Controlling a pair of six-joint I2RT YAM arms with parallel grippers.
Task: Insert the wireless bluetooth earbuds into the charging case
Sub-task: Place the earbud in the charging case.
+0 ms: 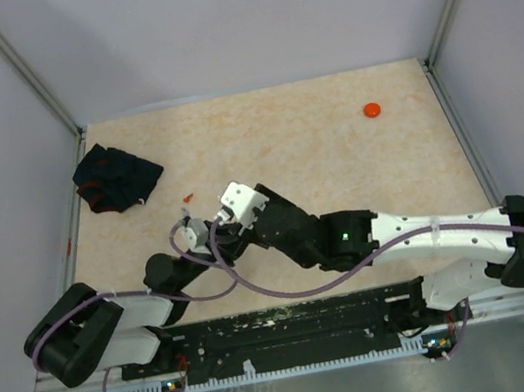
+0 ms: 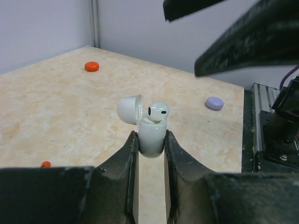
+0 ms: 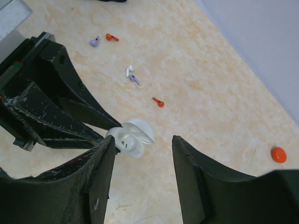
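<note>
The left gripper (image 2: 150, 140) pinches the white charging case (image 2: 152, 133) upright, its lid (image 2: 129, 108) flipped back and one white earbud (image 2: 158, 111) seated inside, head showing. The right gripper (image 3: 142, 142) hovers over the case, jaws apart and empty. On the table (image 3: 210, 70) beyond lie a red earbud (image 3: 158, 101), a purple earbud (image 3: 134, 79) and a second white earbud (image 3: 129, 70)

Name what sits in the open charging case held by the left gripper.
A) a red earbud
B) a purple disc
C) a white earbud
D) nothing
C: in the left wrist view a white earbud pokes up out of the charging case, whose lid is flipped open and which the left gripper clamps between its fingers.
</note>
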